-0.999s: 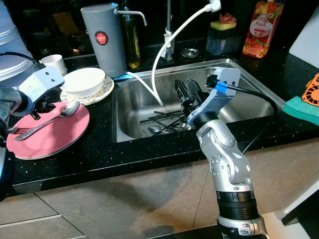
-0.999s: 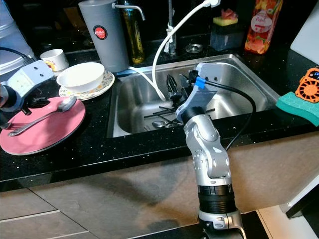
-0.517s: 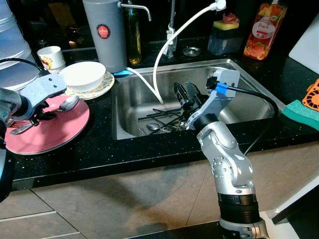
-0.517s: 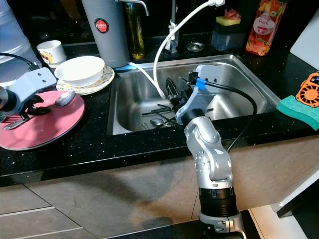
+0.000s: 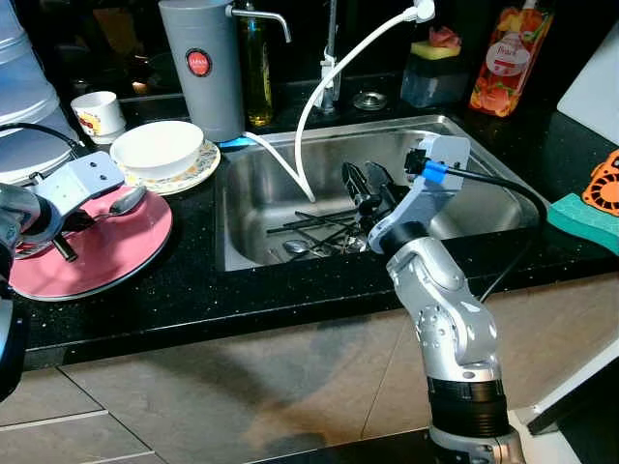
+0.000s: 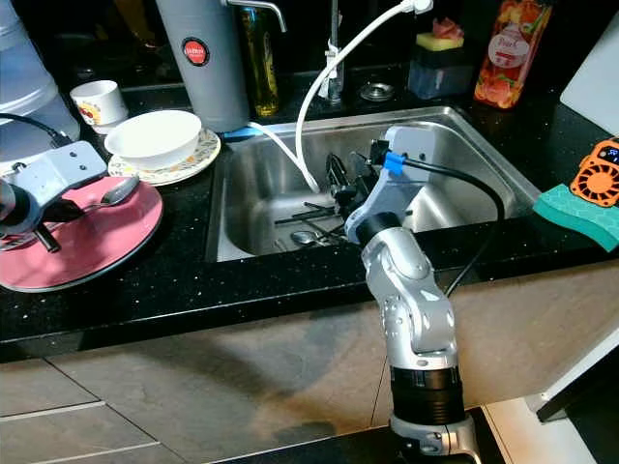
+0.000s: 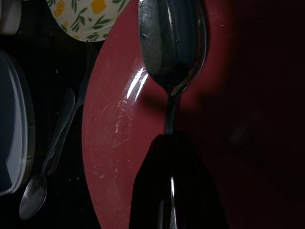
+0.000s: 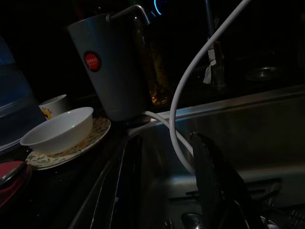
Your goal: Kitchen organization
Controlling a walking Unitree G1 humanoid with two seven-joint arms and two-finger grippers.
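My left gripper hovers over the pink plate on the black counter, shut on the handle of a metal spoon. In the left wrist view the spoon points away from the black fingers, its bowl above the plate. My right gripper hangs shut and holding nothing inside the steel sink, just above a pile of dark cutlery. A white bowl rests on a patterned saucer behind the plate.
A grey water jug and a small cup stand at the back left. A white hose arcs into the sink. A green sponge lies at the right. Loose utensils lie on the counter beside the plate.
My left gripper has come down onto the spoon's handle and taken hold; the spoon now sits tipped up off the plate. The right arm stays above the sink.
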